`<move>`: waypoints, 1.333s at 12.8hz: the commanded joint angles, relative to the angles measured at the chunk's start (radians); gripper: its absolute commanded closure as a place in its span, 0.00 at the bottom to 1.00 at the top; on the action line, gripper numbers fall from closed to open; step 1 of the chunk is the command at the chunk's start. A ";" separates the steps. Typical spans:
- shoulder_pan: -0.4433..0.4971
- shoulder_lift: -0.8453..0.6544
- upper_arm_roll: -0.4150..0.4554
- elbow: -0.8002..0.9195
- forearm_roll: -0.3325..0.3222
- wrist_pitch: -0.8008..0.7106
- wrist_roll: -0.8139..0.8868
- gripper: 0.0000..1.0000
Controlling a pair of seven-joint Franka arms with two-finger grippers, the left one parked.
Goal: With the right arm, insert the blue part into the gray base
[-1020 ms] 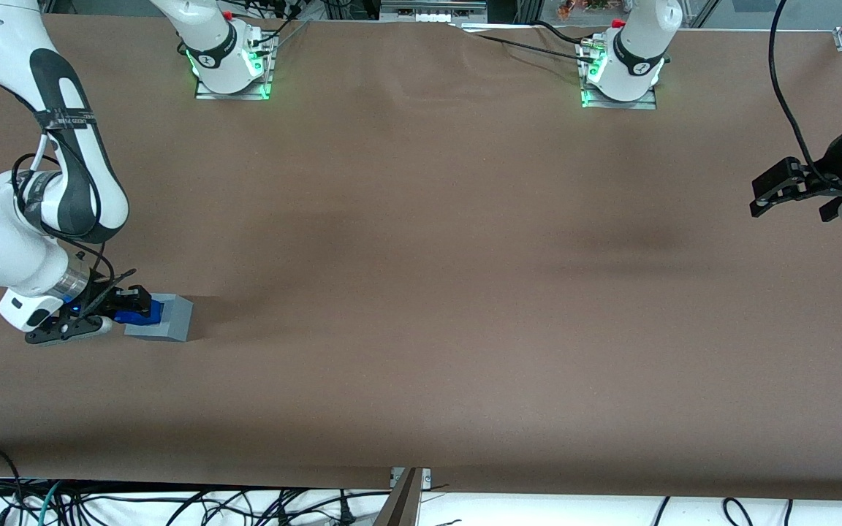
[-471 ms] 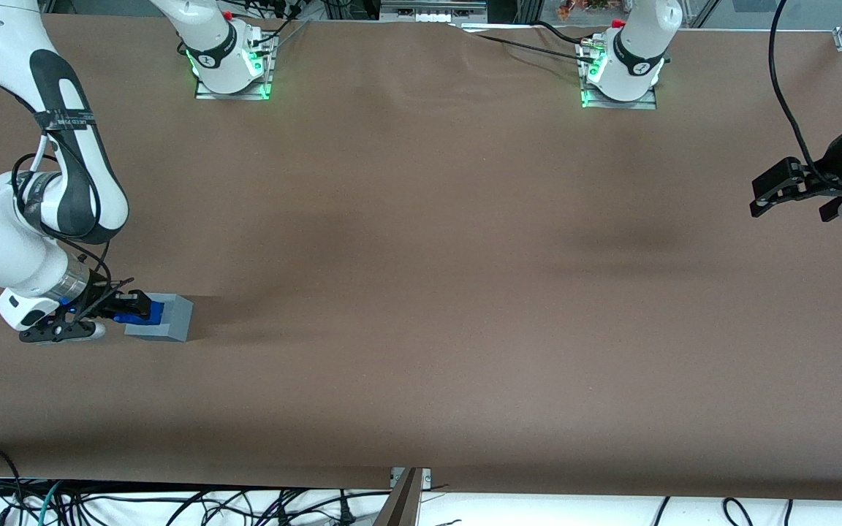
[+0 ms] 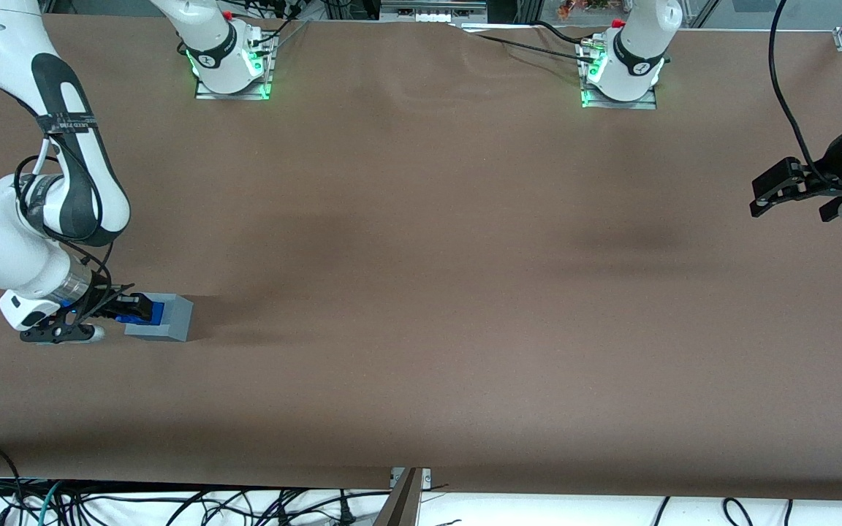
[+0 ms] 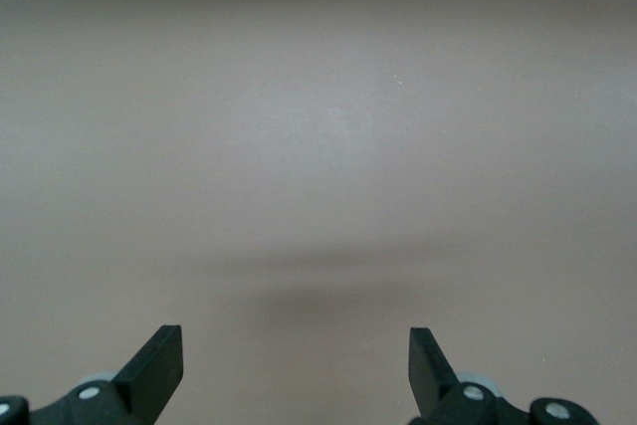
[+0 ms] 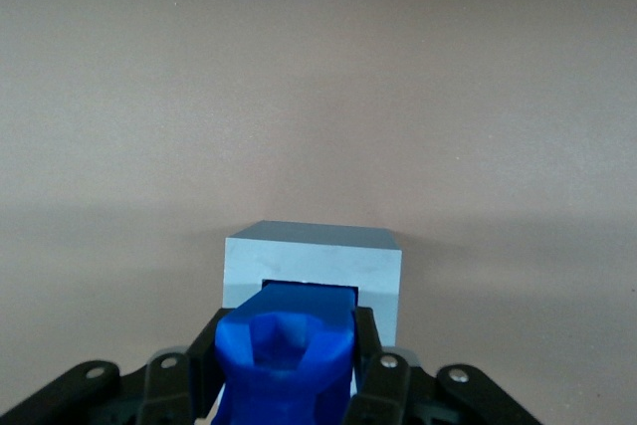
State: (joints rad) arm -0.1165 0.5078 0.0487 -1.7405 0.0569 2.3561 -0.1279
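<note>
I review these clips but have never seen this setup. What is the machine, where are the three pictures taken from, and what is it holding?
Two white robot arms stand at a brown table. One picture looks down from the front; the other two come from cameras on each arm's wrist. The working right arm ends in a gripper whose jaws are shut on the blue part. The wrist view shows that part entering the square recess of the gray base, a cube resting on the table. The parked arm's camera sees only bare table.
</note>
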 commanded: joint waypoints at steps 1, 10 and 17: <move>-0.006 0.002 0.011 0.021 0.011 -0.004 0.027 0.15; -0.009 -0.309 0.042 0.022 -0.022 -0.360 0.030 0.00; -0.011 -0.543 0.074 0.056 -0.045 -0.699 0.028 0.00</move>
State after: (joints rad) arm -0.1157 -0.0328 0.1160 -1.6851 0.0180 1.6732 -0.1109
